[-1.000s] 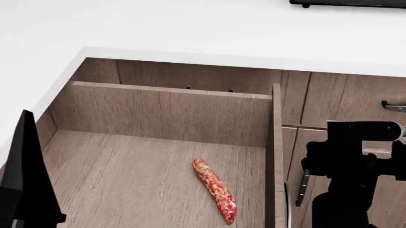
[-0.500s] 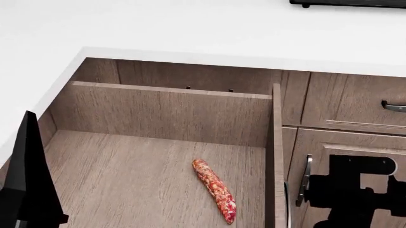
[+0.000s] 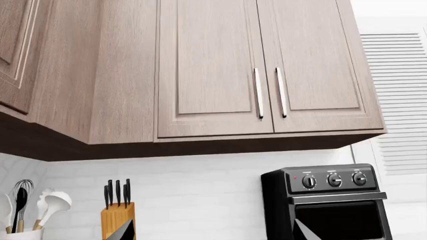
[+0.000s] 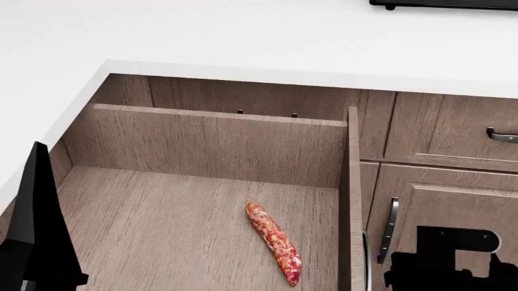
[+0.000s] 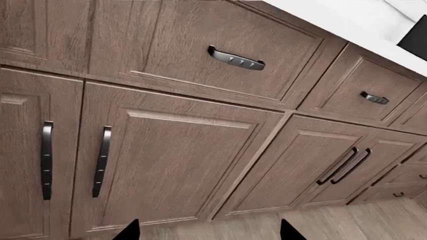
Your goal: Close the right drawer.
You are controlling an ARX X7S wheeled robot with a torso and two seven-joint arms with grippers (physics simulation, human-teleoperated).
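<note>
Head view: your right drawer (image 4: 202,200) stands pulled out, a sausage (image 4: 273,242) lying lower centre; left gripper (image 3: 210,235) and right gripper (image 5: 208,231) both spread, holding nothing

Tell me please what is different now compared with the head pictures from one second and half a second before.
The right arm has dropped steadily toward the bottom edge of the head view, uncovering the cabinet door and its vertical handle behind it. It took hold of nothing. The right drawer is still pulled out, the sausage lies in the same spot on its floor, and the left arm has barely shifted.
</note>
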